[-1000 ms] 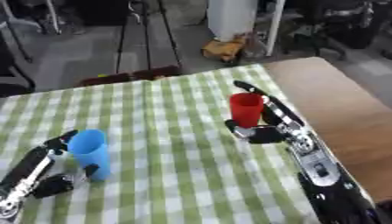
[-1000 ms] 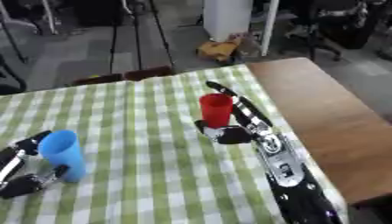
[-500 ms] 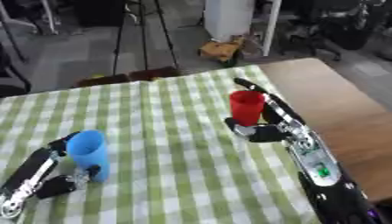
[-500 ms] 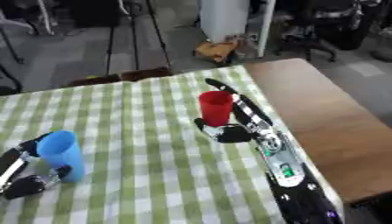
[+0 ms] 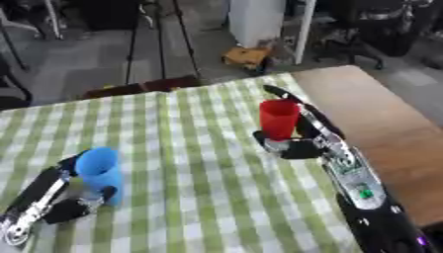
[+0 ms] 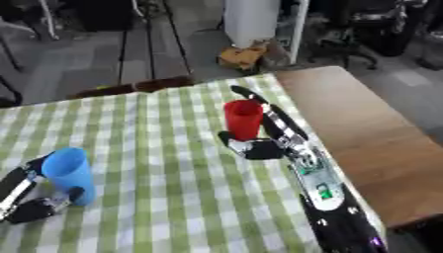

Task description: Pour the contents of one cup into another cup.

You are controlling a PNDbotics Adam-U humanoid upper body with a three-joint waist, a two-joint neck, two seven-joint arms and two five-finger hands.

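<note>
On top of a green and white checked tablecloth [image 5: 199, 163]: one plastic cup, standing up; far from it, another held up in the air. Over on the right side, a red plastic cup [image 5: 279, 118], with the right hand [image 5: 298, 138] wrapped around it. Long black fingers [image 5: 286, 96] reaching past the far side of the red cup, thumb [image 5: 264, 141] pressed at its base on the near side. Down near the left bottom corner, a light blue plastic cup [image 5: 100, 173], with the left hand [image 5: 65, 197] closed around it. Black fingers showing on both sides of the blue cup, low down by its base. Past the cloth on the right, a strip of bare brown wooden tabletop [image 5: 380, 118]. Behind the table, a grey floor with a black tripod [image 5: 160, 39] on it.
</note>
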